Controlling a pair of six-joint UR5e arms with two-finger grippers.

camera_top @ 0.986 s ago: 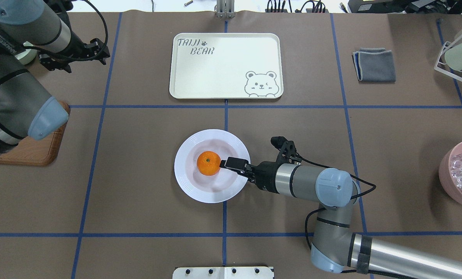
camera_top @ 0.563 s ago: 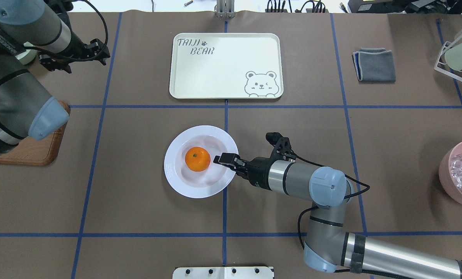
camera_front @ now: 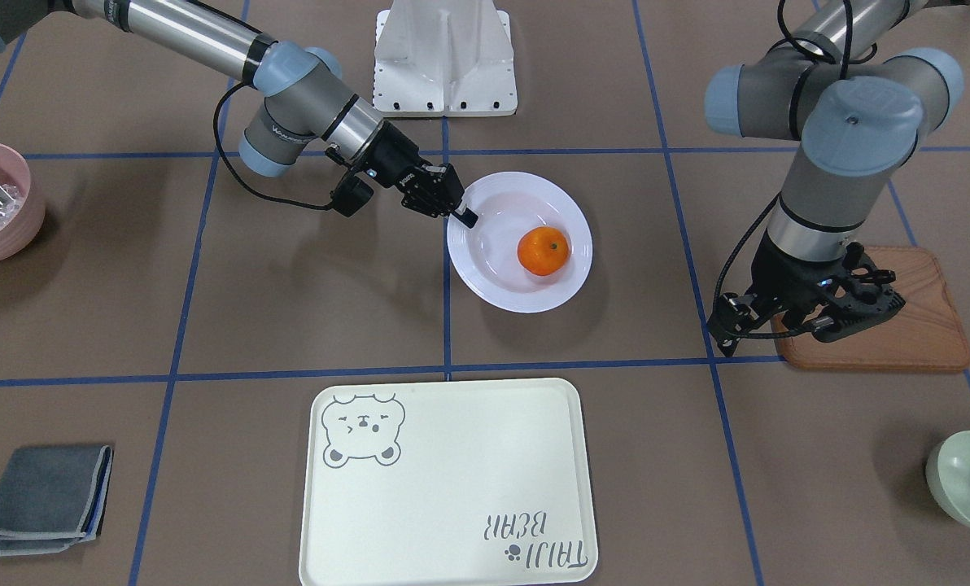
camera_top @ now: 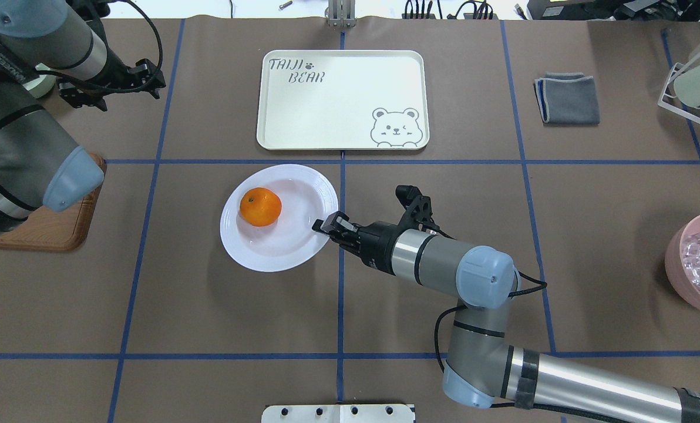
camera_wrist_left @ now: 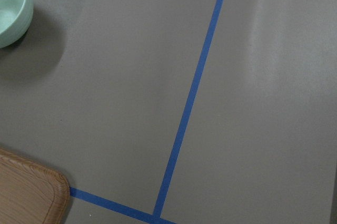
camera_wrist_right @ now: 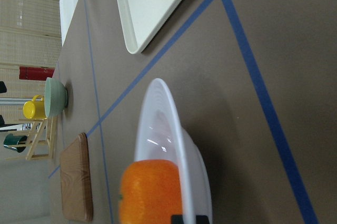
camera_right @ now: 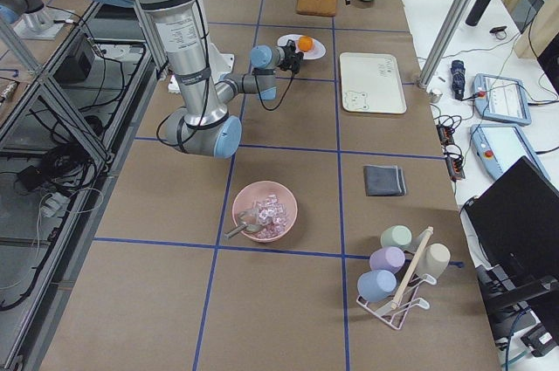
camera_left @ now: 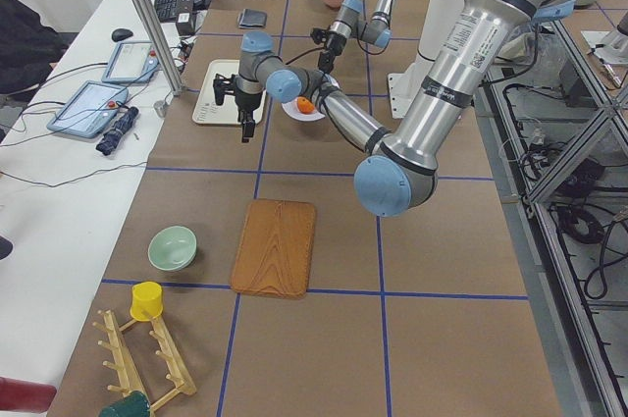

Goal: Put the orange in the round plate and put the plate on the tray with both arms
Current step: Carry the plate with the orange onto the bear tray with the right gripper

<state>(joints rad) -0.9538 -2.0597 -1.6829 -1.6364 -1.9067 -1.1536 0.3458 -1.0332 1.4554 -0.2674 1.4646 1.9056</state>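
We read "TAIJI BEAR" in grey letters on the tray, with a bear face drawn in the corner opposite; no other writing is legible to us. The round plate holds the orange, which sits toward the side away from the right gripper. That gripper's fingers are clamped on the plate's rim. The plate is held above the worktop near the tray but apart from it, with a blue tape line between them. The left gripper hangs over the edge of a wooden board, its fingers apparently spread and holding nothing. A pink bowl contains clear ice-like cubes and a metal utensil. A pale green bowl and a folded grey cloth lie well apart from the plate.
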